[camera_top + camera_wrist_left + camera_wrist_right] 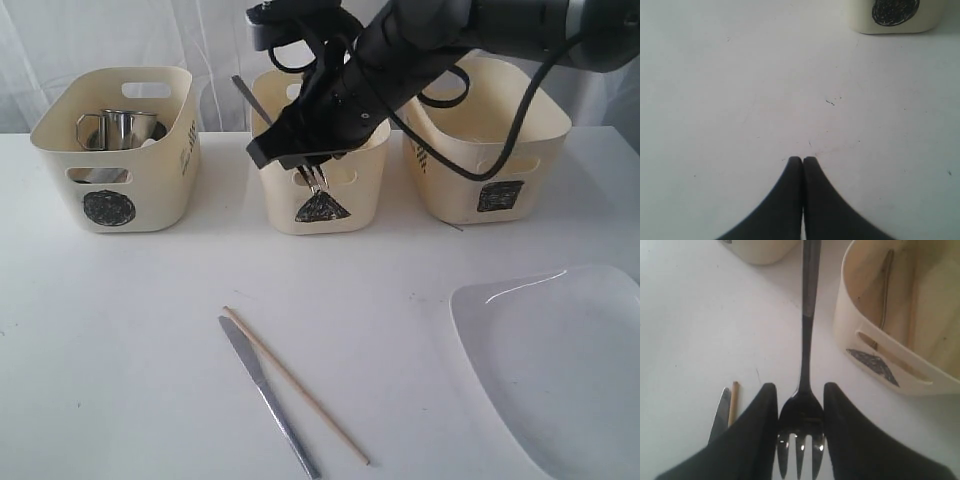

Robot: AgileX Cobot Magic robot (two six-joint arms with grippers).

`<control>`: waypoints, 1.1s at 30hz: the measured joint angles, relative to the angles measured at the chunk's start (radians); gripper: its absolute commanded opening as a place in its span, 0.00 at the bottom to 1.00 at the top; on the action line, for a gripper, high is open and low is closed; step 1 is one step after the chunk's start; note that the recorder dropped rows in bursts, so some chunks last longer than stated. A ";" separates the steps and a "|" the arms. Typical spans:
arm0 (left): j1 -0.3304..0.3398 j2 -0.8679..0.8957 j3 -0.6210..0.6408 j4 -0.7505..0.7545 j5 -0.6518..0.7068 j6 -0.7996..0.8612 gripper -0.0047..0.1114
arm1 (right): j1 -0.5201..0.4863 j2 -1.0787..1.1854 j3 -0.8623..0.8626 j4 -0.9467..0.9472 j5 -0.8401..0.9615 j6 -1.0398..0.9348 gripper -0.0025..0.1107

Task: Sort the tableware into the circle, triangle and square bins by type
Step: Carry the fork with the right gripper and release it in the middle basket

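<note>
My right gripper [300, 158] hangs over the front rim of the triangle bin [322, 200], shut on a steel fork [805, 340] at its head. The tines [315, 180] point down and the handle sticks up toward the back left. On the table in front lie a steel knife [268, 395] and one wooden chopstick [295, 385], side by side. A steel mug [125, 128] sits in the circle bin [110, 180]. The large white plate [560, 360] lies at the front right. My left gripper [803, 160] is shut and empty, low over bare table near the circle bin [895, 15].
The square bin [490, 150] stands at the back right, behind my right arm. A thin long piece [885, 295] lies inside the triangle bin [890, 365]. The knife tip [720, 412] and the chopstick end [733, 400] show beside my right fingers.
</note>
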 measured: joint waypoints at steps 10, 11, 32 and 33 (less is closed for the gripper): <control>0.000 0.000 0.000 0.000 0.000 0.000 0.04 | 0.000 0.000 0.000 0.000 -0.144 0.000 0.02; 0.000 0.000 0.000 0.000 0.000 0.000 0.04 | 0.000 0.000 0.000 0.000 -0.157 0.000 0.02; 0.000 0.000 0.000 0.000 0.000 0.000 0.04 | -0.057 0.059 0.000 0.000 -0.402 0.000 0.02; 0.000 0.000 0.000 0.000 0.000 0.000 0.04 | -0.058 0.077 0.000 0.000 -0.441 0.000 0.02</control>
